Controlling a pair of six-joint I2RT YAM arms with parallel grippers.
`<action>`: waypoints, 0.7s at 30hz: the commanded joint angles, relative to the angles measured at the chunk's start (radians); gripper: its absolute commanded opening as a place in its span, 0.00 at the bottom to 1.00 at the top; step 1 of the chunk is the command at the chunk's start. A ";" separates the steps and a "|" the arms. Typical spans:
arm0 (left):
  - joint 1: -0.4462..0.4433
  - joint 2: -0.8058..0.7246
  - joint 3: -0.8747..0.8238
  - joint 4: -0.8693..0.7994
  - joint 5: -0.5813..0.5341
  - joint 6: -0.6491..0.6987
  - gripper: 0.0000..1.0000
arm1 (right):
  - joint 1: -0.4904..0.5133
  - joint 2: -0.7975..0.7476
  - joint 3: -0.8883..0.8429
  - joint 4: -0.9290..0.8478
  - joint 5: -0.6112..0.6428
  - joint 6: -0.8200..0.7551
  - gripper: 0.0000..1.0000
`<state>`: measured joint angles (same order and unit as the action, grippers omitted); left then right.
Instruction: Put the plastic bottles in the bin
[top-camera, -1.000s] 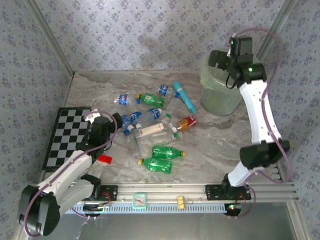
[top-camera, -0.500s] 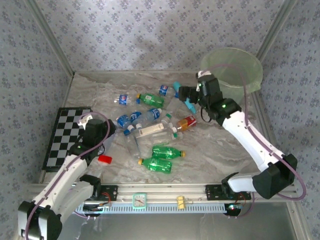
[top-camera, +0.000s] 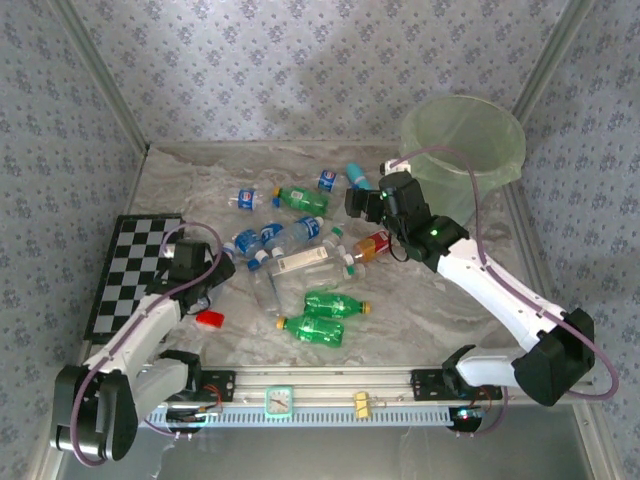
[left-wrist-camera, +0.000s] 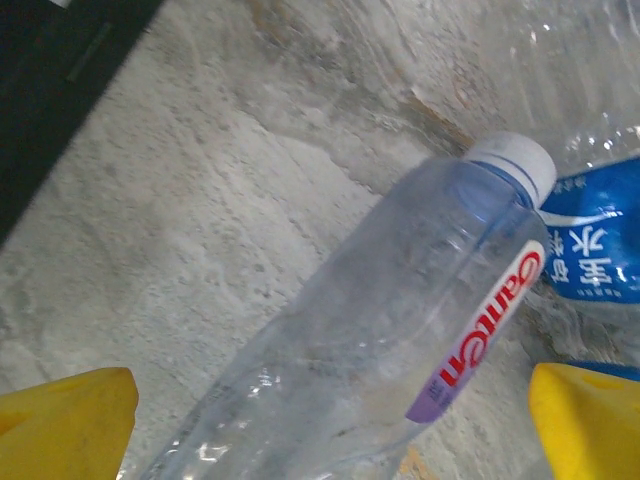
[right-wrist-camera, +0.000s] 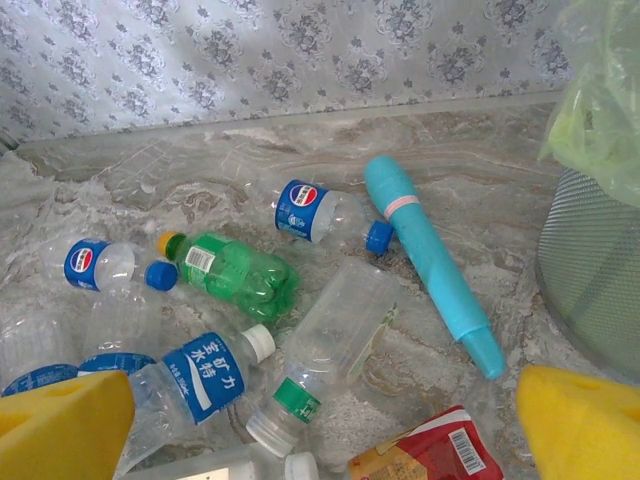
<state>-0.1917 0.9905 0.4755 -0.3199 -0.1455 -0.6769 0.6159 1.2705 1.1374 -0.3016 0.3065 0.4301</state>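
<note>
Several plastic bottles lie scattered mid-table: green ones (top-camera: 302, 199) (top-camera: 336, 303) (top-camera: 315, 330), a red-orange labelled one (top-camera: 372, 246), and clear blue-labelled ones (top-camera: 245, 198) (top-camera: 270, 236). The bin (top-camera: 463, 140), pale green and translucent, stands at the back right. My left gripper (top-camera: 215, 268) is open, low over the table at the pile's left edge. A clear bottle with a red-lettered label (left-wrist-camera: 400, 320) lies between its yellow fingers (left-wrist-camera: 65, 420), untouched. My right gripper (top-camera: 358, 200) hovers open over the pile's back right. Below it in the right wrist view lies a clear bottle with a green band (right-wrist-camera: 330, 340).
A teal pen-like tube (right-wrist-camera: 430, 260) lies beside the bin's wall (right-wrist-camera: 600, 270). A small red block (top-camera: 209, 318) sits by the left arm. A black-and-white checkerboard (top-camera: 135, 265) covers the table's left edge. Patterned walls close in the back and sides.
My right arm has swung from above the bin down and to the left, and now hangs over the bottle pile. The left gripper has shifted slightly over the pile's left edge.
</note>
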 joint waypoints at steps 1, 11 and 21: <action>0.002 0.015 0.017 0.020 0.068 0.033 1.00 | 0.005 0.000 -0.005 0.023 0.045 0.012 1.00; -0.071 0.062 0.031 -0.050 0.051 0.063 1.00 | 0.009 0.021 0.001 0.033 0.053 0.012 1.00; -0.112 0.158 0.062 -0.060 -0.003 0.079 0.92 | 0.023 0.048 0.020 0.026 0.057 0.009 1.00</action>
<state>-0.3000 1.1320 0.4896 -0.3653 -0.1215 -0.6144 0.6281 1.3090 1.1339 -0.2798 0.3336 0.4305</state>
